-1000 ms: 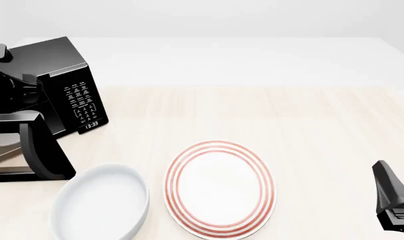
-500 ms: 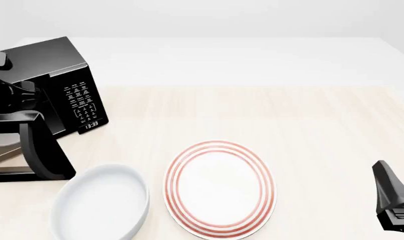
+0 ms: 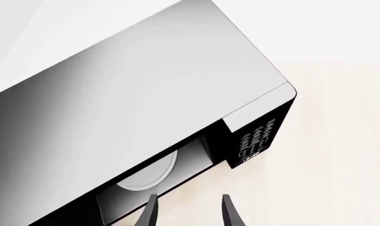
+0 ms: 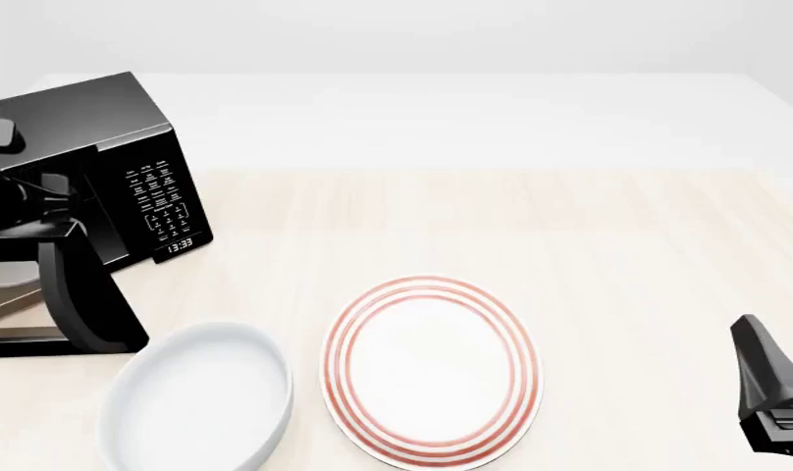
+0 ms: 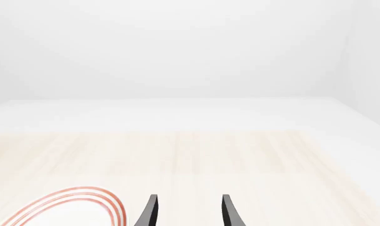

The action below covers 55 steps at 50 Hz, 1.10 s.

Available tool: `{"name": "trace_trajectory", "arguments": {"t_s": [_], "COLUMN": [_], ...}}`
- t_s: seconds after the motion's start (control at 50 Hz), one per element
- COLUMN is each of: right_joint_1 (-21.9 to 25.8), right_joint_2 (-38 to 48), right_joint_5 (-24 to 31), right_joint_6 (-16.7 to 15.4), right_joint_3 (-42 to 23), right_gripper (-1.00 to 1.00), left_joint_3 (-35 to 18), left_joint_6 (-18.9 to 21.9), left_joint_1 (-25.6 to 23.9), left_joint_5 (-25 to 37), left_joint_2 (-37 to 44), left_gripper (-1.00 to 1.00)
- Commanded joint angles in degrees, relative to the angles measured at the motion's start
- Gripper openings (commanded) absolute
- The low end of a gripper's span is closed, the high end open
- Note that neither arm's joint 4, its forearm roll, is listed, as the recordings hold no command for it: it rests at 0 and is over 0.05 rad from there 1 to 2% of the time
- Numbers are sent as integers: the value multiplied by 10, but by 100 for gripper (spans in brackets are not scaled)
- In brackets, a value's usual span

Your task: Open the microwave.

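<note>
2 claws idle open: at far left of the worktop (image 4: 607, 226) the microwave (image 4: 122, 128) has its door (image 4: 89, 299) swung wide, so the left claw (image 3: 188, 213) hangs empty above its cavity; right claw (image 5: 187, 212) gapes, parked unneeded.

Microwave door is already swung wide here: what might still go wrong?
The left hand hangs open above the large black box-shaped microwave, close to its top; dropping carelessly might bump it. The swung-out dark door ends right beside the white shallow bowl, so pushing wider might shove the bowl.
</note>
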Motion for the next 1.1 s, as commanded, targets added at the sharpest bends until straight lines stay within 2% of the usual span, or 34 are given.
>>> {"name": "trace_trajectory", "arguments": {"t_s": [0.02,0.64,1.1], "right_joint_1": [0,0,0], "right_joint_2": [0,0,0], "right_joint_5": [0,0,0], "right_joint_6": [0,0,0], "right_joint_3": [0,0,0], "right_gripper": [100,100,100], "left_joint_3": [10,14,48], "left_joint_6": [-4,-2,-2], "left_joint_1": [-2,-2,16], "left_joint_5": [0,31,38], "left_joint_2": [-6,-49,-84], "left_gripper": [100,100,100]}}
